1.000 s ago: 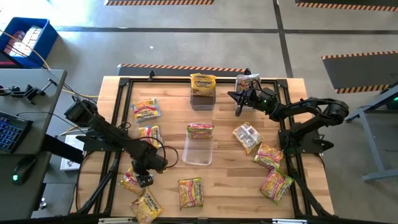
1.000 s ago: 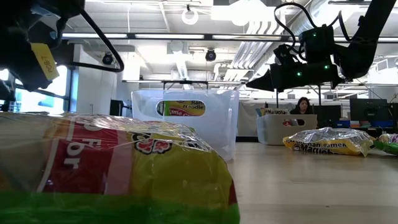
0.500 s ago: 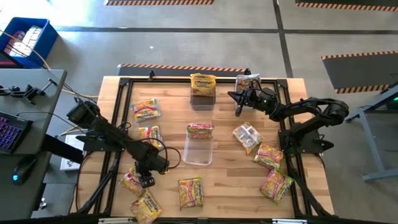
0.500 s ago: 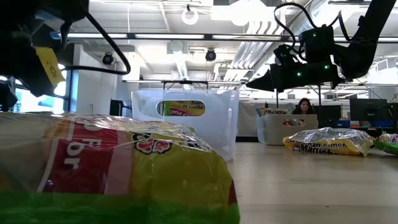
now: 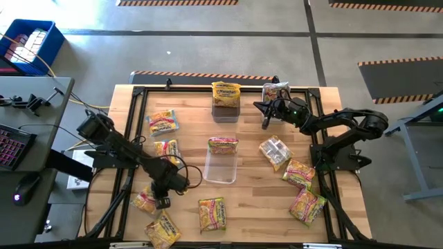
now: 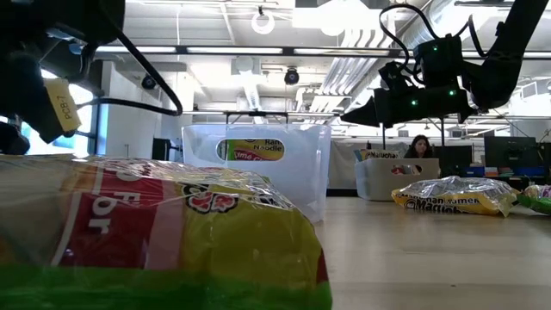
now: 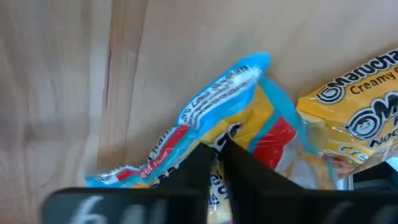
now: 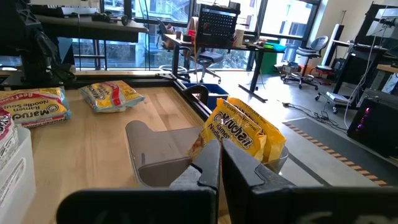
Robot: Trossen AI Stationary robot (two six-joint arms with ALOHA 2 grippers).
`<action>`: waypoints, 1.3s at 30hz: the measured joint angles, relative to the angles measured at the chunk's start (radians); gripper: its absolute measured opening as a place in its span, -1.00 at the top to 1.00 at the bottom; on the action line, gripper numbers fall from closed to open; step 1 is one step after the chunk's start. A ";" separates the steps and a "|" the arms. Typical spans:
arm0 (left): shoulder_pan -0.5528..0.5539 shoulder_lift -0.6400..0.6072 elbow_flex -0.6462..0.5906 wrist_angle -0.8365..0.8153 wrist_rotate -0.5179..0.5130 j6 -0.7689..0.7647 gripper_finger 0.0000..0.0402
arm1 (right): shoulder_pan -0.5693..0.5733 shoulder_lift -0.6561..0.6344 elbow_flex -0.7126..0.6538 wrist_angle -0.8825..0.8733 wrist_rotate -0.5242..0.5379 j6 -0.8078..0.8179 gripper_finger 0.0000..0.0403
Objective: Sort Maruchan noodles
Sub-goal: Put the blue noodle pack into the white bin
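Table [image 5: 256,197]: pale matt wood planks. Noodle packets [image 7: 249,118]: glossy crinkled plastic film. Bin [image 5: 221,168]: clear smooth plastic.

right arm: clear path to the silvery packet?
Probably yes. The silvery packet lies flat on bare table, nothing stacked on it, and the right end effector hangs above the far right bin. It is shut, though, so it must open first.

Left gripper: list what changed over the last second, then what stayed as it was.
The left gripper came down onto a yellow noodle packet near the table's front left corner and closed its fingers on that packet's edge. The packet itself has barely shifted. The right gripper stayed shut above the far right bin, and the other packets and bins kept their places.
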 joint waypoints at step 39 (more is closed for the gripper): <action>0.443 -0.512 -0.144 0.310 -0.872 0.208 1.00 | 0.221 0.000 0.326 -0.486 -0.005 0.066 0.98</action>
